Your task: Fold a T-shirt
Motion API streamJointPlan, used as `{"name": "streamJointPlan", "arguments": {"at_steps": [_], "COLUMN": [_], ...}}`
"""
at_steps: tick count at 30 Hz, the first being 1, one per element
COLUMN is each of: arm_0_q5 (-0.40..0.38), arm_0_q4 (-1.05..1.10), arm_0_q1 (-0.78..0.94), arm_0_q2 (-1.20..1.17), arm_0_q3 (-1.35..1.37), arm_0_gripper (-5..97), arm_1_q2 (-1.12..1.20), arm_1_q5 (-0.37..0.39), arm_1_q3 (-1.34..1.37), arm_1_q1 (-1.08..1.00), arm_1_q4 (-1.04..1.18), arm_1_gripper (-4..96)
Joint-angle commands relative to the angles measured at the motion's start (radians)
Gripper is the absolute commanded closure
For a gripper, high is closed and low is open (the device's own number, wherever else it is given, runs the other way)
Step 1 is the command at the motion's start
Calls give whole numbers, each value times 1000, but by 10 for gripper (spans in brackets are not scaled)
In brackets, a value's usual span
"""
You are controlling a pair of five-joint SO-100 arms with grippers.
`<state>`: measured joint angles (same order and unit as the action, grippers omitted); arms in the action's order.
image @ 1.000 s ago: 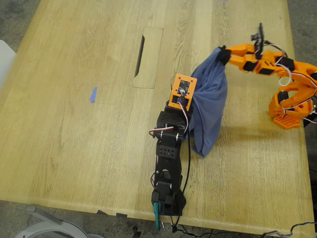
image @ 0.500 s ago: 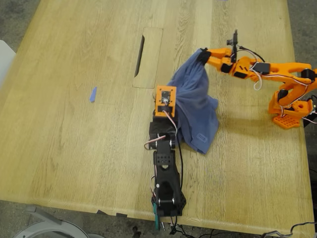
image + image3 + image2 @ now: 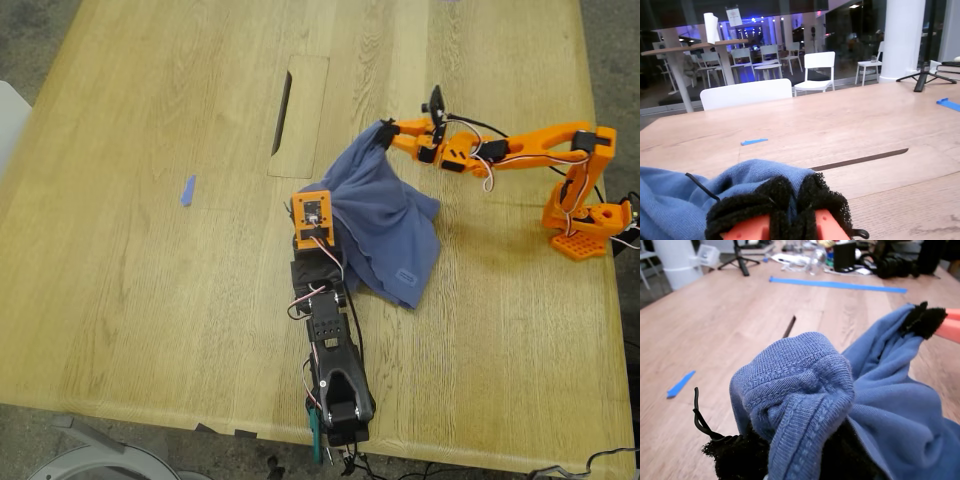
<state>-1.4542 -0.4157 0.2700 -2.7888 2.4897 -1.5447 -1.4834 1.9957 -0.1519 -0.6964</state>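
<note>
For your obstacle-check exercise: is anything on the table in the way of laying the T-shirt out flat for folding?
Nothing visible is. Both grippers already pinch the T-shirt; the tabletop around it is bare wood, and the small blue scrap lies well clear, toward the exterior view's left.

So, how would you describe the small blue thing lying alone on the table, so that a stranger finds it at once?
Start from the long dark slot in the wooden table. Toward the exterior view's left of it lies a tiny blue tape scrap. It is far smaller and brighter than the slate-blue T-shirt, and nothing touches it.
</note>
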Motion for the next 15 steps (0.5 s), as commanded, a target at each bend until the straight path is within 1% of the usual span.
{"name": "streamJointPlan", "arguments": {"at_steps": [1, 7, 15], "arm_0_q5": [-11, -11, -15], "arm_0_q4": [156, 359, 532], "arm_0_q1": [71, 101, 173], "arm_0_q2": [-41, 63, 163], "arm_0_q3": [11, 89, 169], "arm_0_gripper": [920, 920, 920], "arm_1_q2": [72, 354, 641], "arm_1_q5": [-5, -6, -11], "arm_1_q3": [-137, -489, -887], "arm_1_q1": [-32, -44, -49], "arm_1_q4": [-26, -17, 29], "arm_1_gripper": [877, 880, 884]}}
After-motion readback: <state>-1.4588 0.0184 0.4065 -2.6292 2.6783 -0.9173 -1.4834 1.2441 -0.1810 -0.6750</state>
